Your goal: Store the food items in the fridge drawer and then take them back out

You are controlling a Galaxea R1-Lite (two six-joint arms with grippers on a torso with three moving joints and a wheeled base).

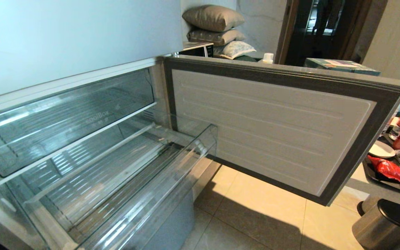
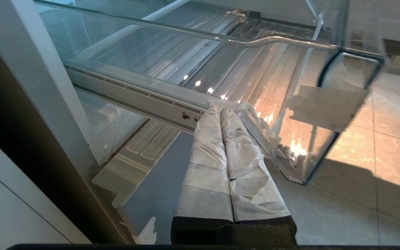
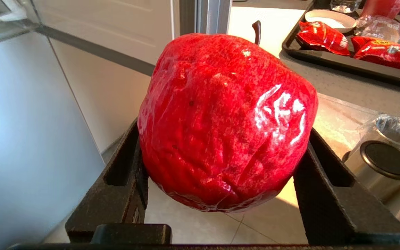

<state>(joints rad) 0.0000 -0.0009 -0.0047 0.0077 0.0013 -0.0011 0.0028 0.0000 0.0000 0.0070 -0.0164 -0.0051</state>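
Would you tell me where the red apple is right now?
The red apple shows only in the right wrist view, clamped in the right gripper above the floor, not in the fridge drawer.

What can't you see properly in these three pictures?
- Both arms: outside the head view.
- Far side of the shiny red apple-like fruit: right wrist view, hidden by the fruit's own bulk in the right gripper.
- Clear plastic fridge drawer: near end cut off by the head view's bottom edge.

The fridge drawer is clear, glossy ribbed plastic. The red fruit wears shiny, wrinkled film. The left fingers are wrapped in creased white tape; the floor tiles look smooth.
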